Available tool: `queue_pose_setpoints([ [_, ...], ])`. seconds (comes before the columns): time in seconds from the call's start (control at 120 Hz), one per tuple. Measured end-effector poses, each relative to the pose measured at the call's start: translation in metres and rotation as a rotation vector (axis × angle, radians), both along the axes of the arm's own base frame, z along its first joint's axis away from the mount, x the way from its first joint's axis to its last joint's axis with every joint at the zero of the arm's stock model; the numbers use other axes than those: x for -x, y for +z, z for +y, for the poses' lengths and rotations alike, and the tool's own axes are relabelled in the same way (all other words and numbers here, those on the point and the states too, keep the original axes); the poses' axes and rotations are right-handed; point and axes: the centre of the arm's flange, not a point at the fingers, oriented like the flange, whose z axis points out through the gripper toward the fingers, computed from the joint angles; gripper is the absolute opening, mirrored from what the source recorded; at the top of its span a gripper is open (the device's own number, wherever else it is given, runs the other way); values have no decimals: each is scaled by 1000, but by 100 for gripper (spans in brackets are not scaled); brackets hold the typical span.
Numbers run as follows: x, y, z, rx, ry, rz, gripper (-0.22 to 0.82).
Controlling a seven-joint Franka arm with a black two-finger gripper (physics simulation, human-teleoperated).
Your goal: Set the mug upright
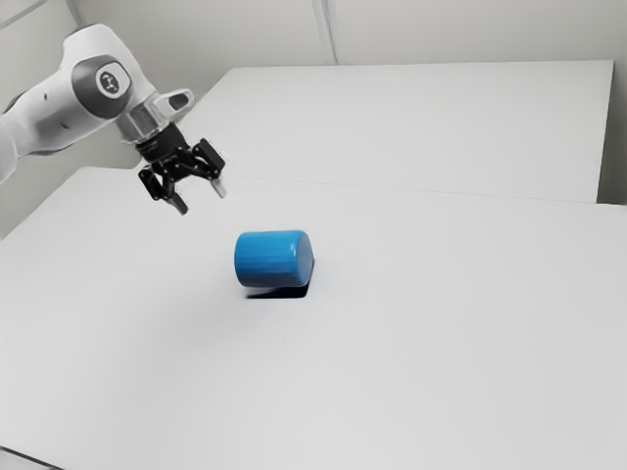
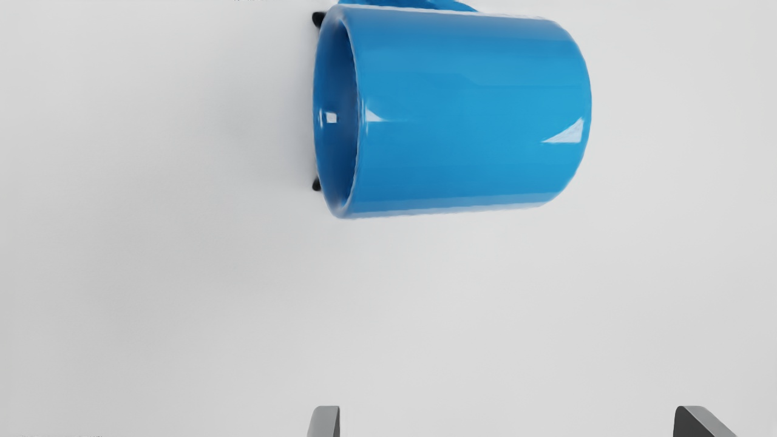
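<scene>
- Exterior view: your pincer [image 1: 201,201], spread and empty, hangs at 11 o'clock from the mug [image 1: 272,258].
- Lying sideways, it looks stiff, probably slippery; you'd best straddle its barrel [image 2: 461,109].

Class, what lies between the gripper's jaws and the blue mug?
Bare white tabletop lies between the open jaws and the mug, as the wrist view shows.
</scene>
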Motion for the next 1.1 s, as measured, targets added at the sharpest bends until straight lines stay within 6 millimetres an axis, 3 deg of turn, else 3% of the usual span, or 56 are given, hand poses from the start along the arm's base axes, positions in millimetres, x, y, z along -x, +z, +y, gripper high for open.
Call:
queue_pose_setpoints([
  [0.075,5,-19,62,36,99,19,60],
  [0.117,7,-30,83,56,128,28,60],
  [0.35,-11,-91,111,208,143,33,60],
  [0.483,-23,-113,109,300,140,5,60],
  [0.75,-44,-173,84,502,175,-21,60],
  [0.933,-55,-200,63,607,209,-46,60],
  [1.1,-54,-219,50,681,244,-50,60],
])
